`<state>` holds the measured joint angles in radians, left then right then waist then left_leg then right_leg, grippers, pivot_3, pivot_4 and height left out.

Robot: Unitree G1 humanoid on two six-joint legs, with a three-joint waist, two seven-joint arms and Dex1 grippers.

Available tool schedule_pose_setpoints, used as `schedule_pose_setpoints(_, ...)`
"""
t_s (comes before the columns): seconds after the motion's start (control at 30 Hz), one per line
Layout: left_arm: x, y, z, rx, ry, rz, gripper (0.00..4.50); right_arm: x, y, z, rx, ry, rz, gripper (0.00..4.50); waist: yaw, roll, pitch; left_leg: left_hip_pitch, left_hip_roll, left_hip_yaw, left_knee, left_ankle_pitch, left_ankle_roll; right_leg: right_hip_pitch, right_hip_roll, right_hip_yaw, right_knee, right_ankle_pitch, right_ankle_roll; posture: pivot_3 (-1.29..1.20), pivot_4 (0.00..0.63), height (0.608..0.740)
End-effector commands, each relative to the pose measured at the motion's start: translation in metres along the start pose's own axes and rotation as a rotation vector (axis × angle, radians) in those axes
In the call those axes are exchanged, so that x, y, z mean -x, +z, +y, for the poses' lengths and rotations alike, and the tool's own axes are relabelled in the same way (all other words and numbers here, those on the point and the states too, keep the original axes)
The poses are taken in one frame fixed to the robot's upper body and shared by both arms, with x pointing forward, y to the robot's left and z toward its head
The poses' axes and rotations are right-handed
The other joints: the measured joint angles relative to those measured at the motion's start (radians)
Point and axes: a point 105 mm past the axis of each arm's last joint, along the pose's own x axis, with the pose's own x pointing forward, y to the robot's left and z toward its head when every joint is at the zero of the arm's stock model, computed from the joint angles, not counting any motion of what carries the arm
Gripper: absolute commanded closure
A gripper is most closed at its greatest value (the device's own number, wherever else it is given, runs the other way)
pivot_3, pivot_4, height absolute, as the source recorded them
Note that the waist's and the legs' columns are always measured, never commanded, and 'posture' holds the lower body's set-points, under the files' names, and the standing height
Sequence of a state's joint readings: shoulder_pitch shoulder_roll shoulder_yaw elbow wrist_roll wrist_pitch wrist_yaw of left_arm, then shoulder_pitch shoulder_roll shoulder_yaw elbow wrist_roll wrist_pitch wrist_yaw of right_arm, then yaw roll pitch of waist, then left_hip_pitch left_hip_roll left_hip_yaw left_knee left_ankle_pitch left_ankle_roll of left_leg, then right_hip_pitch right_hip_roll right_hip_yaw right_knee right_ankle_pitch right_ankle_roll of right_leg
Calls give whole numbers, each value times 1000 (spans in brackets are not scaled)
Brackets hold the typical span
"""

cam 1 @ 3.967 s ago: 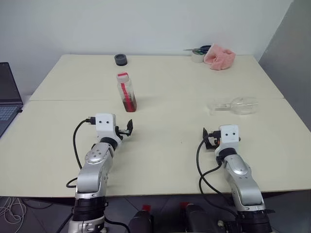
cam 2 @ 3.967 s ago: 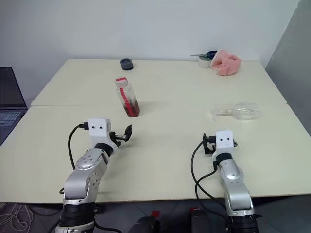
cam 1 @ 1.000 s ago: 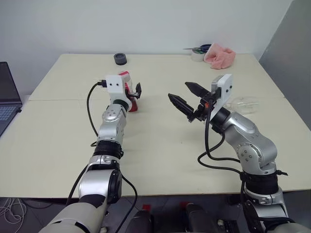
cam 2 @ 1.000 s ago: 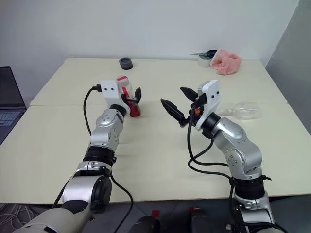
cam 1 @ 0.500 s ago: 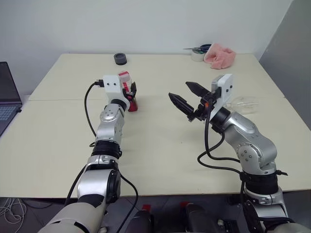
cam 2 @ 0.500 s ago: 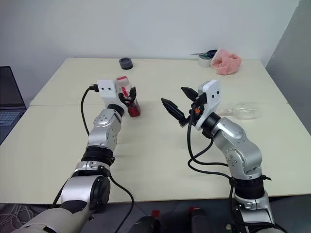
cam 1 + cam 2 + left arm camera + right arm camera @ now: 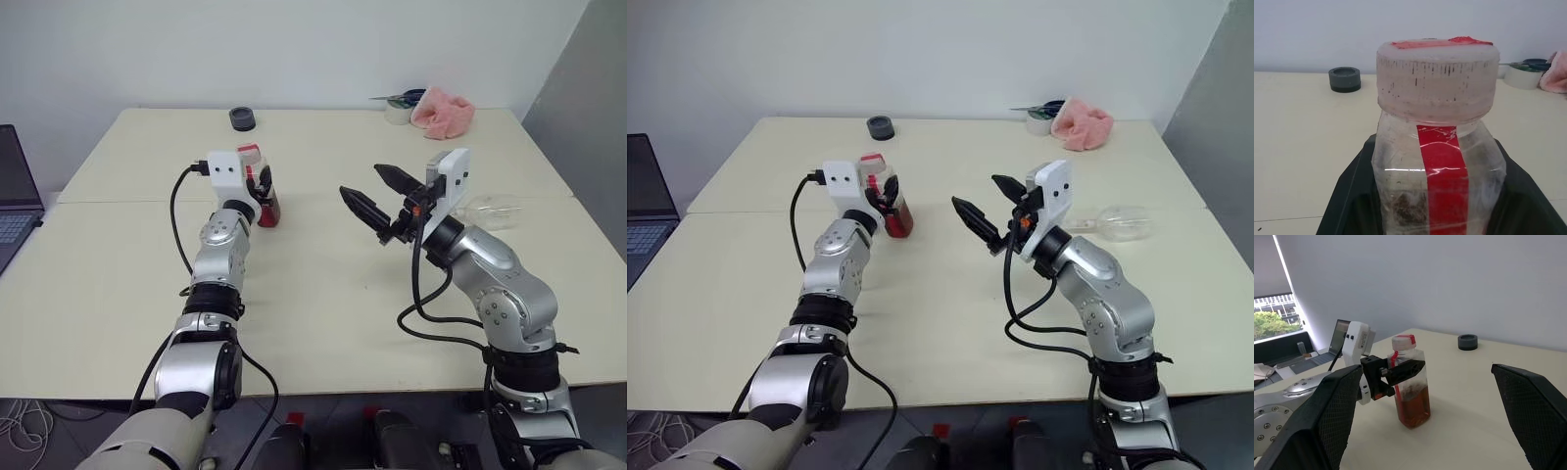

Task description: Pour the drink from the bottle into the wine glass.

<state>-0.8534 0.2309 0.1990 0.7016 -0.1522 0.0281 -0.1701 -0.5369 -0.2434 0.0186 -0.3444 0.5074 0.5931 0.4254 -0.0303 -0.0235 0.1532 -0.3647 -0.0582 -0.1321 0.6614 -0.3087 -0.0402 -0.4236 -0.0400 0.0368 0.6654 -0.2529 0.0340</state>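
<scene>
Closure of the left gripper [image 7: 1400, 370] on the bottle [image 7: 885, 196]: its fingers, spread around the bottle a second earlier, had pressed against the body below the still-fitted cap [image 7: 1437, 78], the bottle standing upright on the table [image 7: 323, 294] toward the far-left corner. Right gripper [image 7: 374, 196] hung wide open and empty mid-table; the wine glass [image 7: 487, 211] lay on its side near the right edge, so righting and uncapping probably preceded pouring.

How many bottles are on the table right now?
1. The bottle stands upright on the table's left half, between the left gripper's fingers. The wine glass lying on its side at right is no bottle. None looks hidden.
</scene>
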Motion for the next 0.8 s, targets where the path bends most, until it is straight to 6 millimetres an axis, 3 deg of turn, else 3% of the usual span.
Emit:
schedule_pose_setpoints(0.03, 2, 24, -6, -80, -73, -53, 2576, -4, 6, -9, 112, -48, 7, 0, -1, 0, 0, 0, 0, 0, 0, 0, 0, 0, 0, 0, 0, 0, 0, 0, 150, 740)
schedule_pose_setpoints(0.23, 18, 37, -34, -234, -311, -60, 2576, -19, 16, -11, 129, -13, 2, 0, -2, 0, 0, 0, 0, 1, 0, 0, 0, -1, 0, 0, 1, 0, 0, 0, 150, 740)
schedule_pose_setpoints(0.47, 45, 58, -88, -107, -586, -105, 2576, -47, 23, 15, 86, 133, -5, 0, -2, 0, 0, -1, 0, 0, 0, 0, 0, -1, 0, 1, 0, 0, 0, 0, 150, 740)
schedule_pose_setpoints(0.63, 58, 65, -108, -12, -674, -101, 2576, -55, 29, 21, 57, 160, -22, 0, -2, 0, 0, -1, 0, 0, 0, 0, 0, -1, 0, 1, 0, 0, 0, 0, 150, 740)
schedule_pose_setpoints(0.8, 67, 59, -117, -8, -718, -65, 2576, -59, 33, 23, 56, 161, -36, 0, -3, 0, 0, -1, 0, 0, 0, 0, 0, -1, 0, 1, 0, 0, 0, 0, 150, 740)
